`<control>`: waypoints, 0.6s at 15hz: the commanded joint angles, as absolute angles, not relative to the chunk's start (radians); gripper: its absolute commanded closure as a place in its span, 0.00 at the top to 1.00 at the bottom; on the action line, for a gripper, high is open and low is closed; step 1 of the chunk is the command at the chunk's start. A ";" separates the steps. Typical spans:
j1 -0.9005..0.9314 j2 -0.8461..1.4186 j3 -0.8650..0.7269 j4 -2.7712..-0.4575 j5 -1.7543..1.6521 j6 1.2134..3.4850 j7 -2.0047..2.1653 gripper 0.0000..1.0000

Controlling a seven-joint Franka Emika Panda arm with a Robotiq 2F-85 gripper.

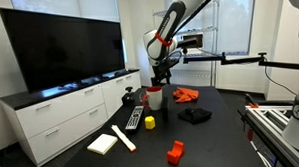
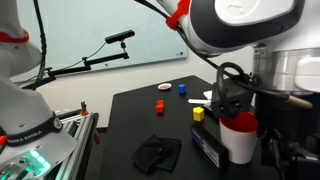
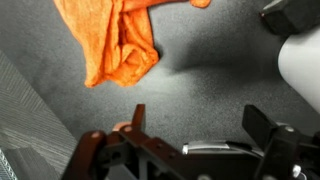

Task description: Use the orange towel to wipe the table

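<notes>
We note the pincer [image 3: 195, 128] empty, jaws spread wide, hanging above the large matte black table [image 3: 215, 85]. The small bright orange towel [image 3: 115, 40] of soft rumpled fabric lies on the table ahead of the fingertips and off to one side, clear of both fingers. In an exterior view the towel [image 1: 186, 94] sits near the pincer, not under it. We judge it light, limp, neither slippery nor fragile. A raised fold near its middle looks the surest place to pinch; a flat edge may slip.

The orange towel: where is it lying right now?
In an exterior view the orange towel lies rumpled on the table, just beyond the black cloth, near the white cup.
</notes>
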State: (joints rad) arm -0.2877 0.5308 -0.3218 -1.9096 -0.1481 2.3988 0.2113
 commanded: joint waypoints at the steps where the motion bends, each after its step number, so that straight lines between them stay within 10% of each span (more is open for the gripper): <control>1: -0.300 0.468 -0.329 -2.012 -0.157 2.484 0.147 1.00; 9: -0.337 0.444 -0.355 -2.120 -0.127 2.577 0.109 1.00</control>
